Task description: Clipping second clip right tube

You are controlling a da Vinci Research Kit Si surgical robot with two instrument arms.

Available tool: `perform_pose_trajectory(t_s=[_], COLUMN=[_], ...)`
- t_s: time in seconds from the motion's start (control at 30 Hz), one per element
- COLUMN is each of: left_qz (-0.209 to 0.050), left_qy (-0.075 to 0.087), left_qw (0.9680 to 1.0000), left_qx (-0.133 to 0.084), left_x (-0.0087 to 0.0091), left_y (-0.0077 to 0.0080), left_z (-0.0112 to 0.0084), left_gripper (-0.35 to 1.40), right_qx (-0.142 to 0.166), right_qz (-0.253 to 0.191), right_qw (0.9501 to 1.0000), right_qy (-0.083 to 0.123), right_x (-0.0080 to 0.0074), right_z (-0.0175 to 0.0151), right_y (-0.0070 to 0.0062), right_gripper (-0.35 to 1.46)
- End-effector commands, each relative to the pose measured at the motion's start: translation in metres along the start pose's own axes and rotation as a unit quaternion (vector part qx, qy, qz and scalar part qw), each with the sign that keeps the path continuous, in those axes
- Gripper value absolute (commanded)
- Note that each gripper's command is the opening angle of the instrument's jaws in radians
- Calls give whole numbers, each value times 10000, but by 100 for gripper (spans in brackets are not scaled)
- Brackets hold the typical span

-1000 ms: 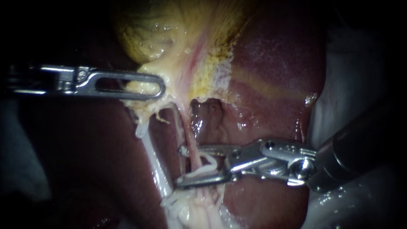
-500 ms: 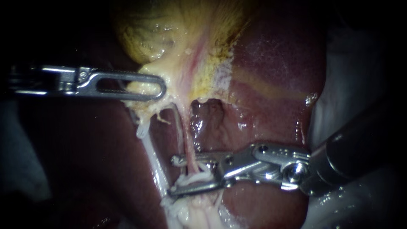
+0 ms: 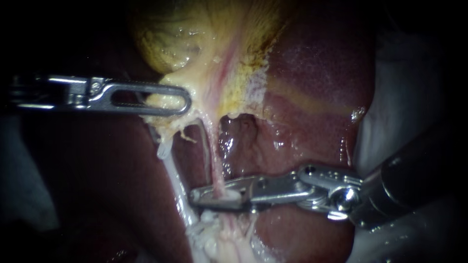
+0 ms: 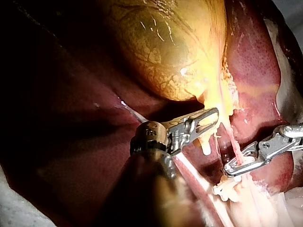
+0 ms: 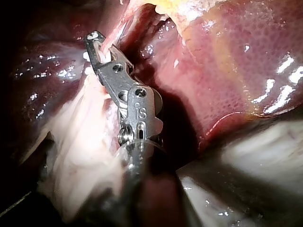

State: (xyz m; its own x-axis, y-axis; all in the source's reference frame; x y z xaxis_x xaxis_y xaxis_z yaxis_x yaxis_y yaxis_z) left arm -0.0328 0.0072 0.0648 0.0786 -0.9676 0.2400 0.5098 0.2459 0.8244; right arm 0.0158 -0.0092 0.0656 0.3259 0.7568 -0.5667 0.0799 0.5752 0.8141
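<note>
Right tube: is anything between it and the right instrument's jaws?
A white clip. The right instrument has its jaws shut on the right tube, with a white clip between them. The left tube lies just past the jaw tips, not between them. The left instrument grips the gallbladder, apart.

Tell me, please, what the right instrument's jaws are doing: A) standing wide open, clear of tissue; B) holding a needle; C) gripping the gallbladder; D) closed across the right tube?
D: in the endoscope view both jaws of the right instrument press the right tube from two sides.
</note>
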Motion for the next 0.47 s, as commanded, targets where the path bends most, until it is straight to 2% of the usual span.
perform_pose_trajectory(t_s=[0.03,0.47], left_qz=[0,1], left_qy=[0,1], left_qw=[10000,10000], left_qx=[0,0], left_x=[0,0], left_y=[0,1], left_z=[0,0], left_gripper=[-35,-35], right_qx=[12,38], right_qz=[-5,-6], right_qw=[10000,10000], right_qy=[-18,-46], right_x=[-1,-1], right_z=[1,1], right_y=[0,0], right_gripper=[-35,-35])
